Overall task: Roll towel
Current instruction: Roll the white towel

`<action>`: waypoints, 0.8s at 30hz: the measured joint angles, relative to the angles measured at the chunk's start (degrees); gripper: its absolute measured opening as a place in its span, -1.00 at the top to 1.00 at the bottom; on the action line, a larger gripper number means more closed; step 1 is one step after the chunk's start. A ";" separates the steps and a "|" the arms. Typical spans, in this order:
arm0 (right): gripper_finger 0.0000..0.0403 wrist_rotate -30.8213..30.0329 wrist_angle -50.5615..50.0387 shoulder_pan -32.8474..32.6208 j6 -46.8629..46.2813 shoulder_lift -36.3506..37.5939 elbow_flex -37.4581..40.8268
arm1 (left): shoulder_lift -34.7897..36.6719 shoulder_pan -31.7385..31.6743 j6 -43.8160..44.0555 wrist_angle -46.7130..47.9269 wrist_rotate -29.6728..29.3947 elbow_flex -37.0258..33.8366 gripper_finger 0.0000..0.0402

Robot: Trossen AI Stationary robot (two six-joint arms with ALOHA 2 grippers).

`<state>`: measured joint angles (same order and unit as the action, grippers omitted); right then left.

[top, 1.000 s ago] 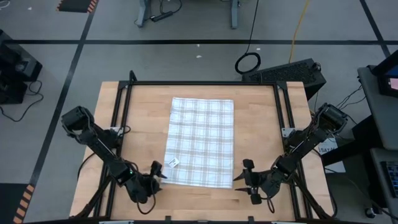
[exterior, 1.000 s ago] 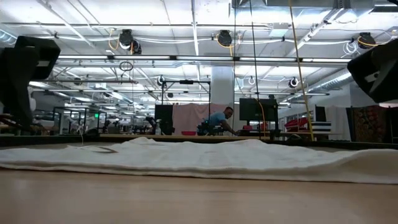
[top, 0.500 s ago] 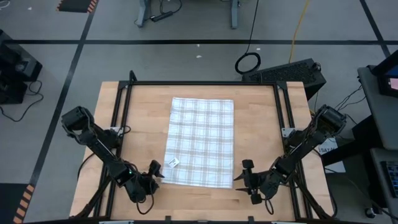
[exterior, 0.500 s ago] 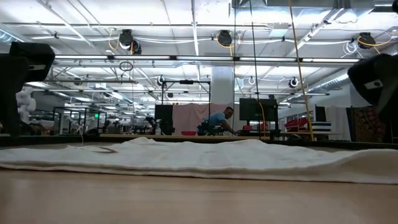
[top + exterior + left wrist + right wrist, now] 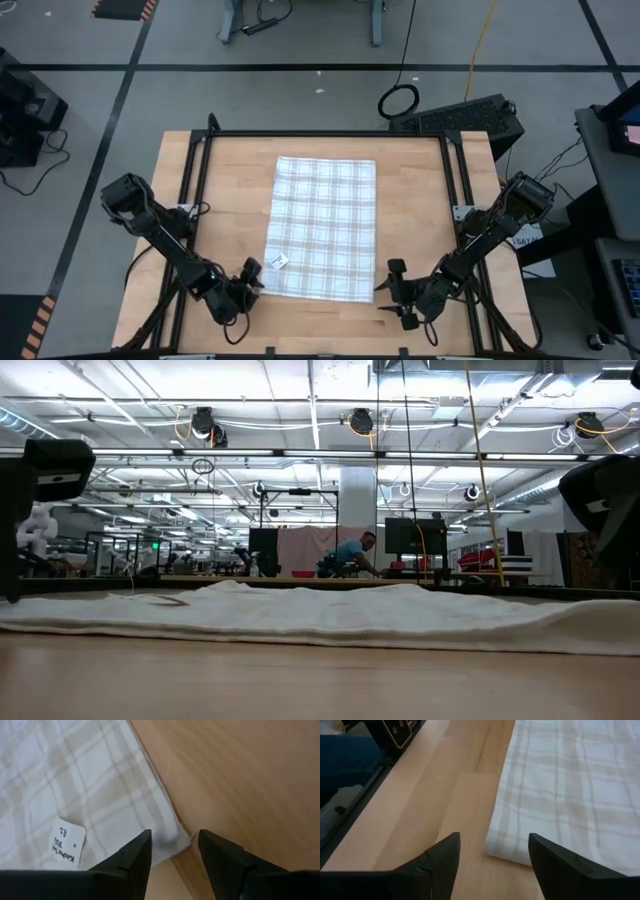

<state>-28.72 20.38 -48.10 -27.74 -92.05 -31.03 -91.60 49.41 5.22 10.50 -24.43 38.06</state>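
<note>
The towel (image 5: 322, 228), white with a faint plaid check, lies spread flat on the middle of the wooden table (image 5: 420, 200); it also shows in the low view (image 5: 320, 615). Its small white tag (image 5: 67, 841) lies near its near left corner. My left gripper (image 5: 256, 276) is open at the towel's near left corner (image 5: 176, 839), a finger on either side of it, and touches nothing. My right gripper (image 5: 386, 288) is open at the near right corner (image 5: 496, 851), which lies between its fingers (image 5: 492, 840), also untouched.
A black frame (image 5: 320, 134) runs around the table's far and side edges. Bare wood lies left and right of the towel. A dark box (image 5: 460, 115) stands beyond the far right corner. A person shows far back in the room (image 5: 350, 555).
Both arms have sunk a little toward the table. My right gripper has edged down at the towel's near right corner. The towel has not moved.
</note>
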 joint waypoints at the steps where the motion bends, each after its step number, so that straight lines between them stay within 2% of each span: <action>1: -0.12 0.04 0.01 0.00 0.04 0.00 0.00 | -0.40 -0.10 -0.02 -0.45 -0.01 0.00 0.15; 5: -0.10 0.06 0.01 -0.02 0.36 0.00 0.00 | -1.32 -0.93 -0.10 -1.23 0.42 0.13 0.17; 8: -0.08 0.06 0.01 0.00 0.62 0.00 0.00 | -1.50 -1.58 -0.24 -1.44 1.01 0.15 0.27; 17: -0.04 0.54 0.01 0.00 2.08 0.00 0.00 | -1.68 -3.84 -1.18 -1.32 2.31 0.12 0.94; 24: -0.02 1.77 -0.39 0.00 12.09 -0.02 0.02 | -1.69 -3.98 -1.11 -1.17 1.35 0.06 0.93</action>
<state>-26.95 19.99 -48.10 -15.65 -92.07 -31.00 -93.29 45.43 4.11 9.33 -23.07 38.13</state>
